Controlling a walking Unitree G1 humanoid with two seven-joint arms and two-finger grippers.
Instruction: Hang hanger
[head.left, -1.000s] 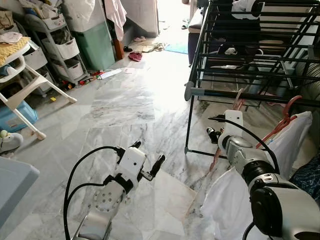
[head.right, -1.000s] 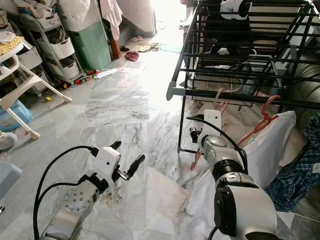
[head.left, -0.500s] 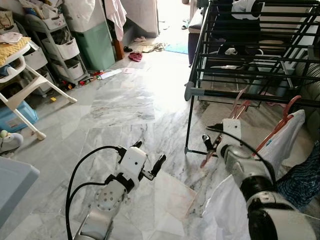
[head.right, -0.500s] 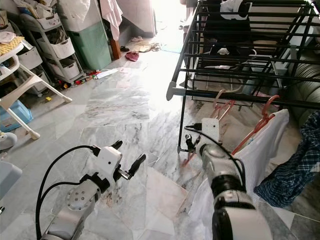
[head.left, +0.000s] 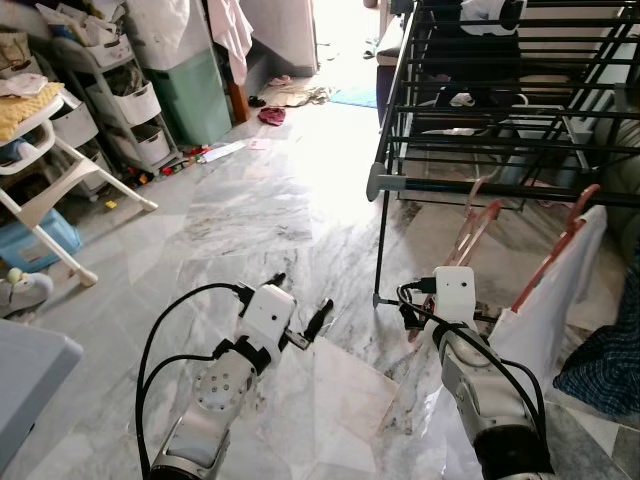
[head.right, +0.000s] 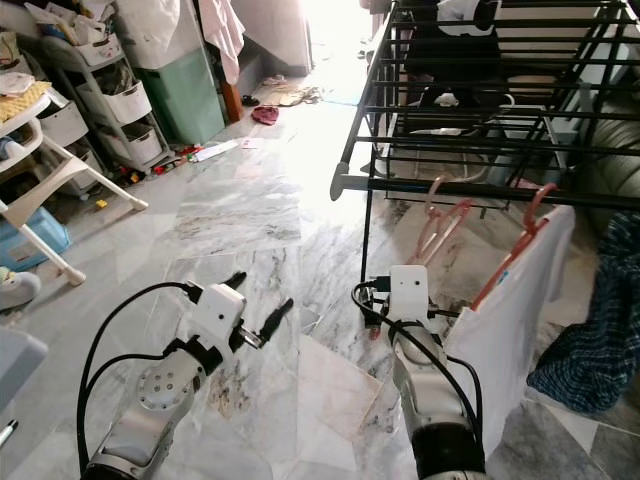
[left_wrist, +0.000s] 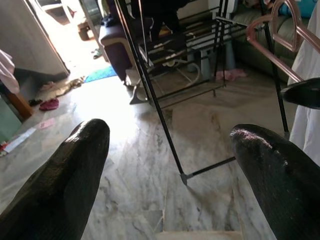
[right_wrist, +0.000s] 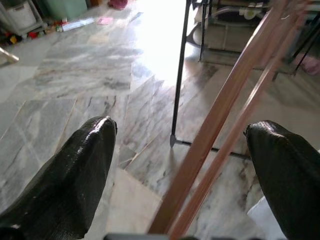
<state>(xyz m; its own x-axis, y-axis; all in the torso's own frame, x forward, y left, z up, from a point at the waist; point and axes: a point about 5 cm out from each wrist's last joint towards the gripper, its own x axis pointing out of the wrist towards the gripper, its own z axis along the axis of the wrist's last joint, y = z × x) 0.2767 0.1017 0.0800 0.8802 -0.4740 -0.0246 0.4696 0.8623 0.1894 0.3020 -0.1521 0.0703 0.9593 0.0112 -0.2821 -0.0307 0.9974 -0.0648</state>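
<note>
the right gripper (right_wrist: 180, 165) is seen with jaws apart, the pink hanger (right_wrist: 220, 135) running between them unclamped, its hook already over the drying rack (head.left: 440, 185) rail. the left gripper (left_wrist: 170, 170), jaws apart, is held empty aside.

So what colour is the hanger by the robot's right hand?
Pinkish-red hanger, clearest in the right eye view.

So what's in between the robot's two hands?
Marble floor and a black leg of the drying rack lie between the left gripper and the right gripper, seen in both eye views.
</note>
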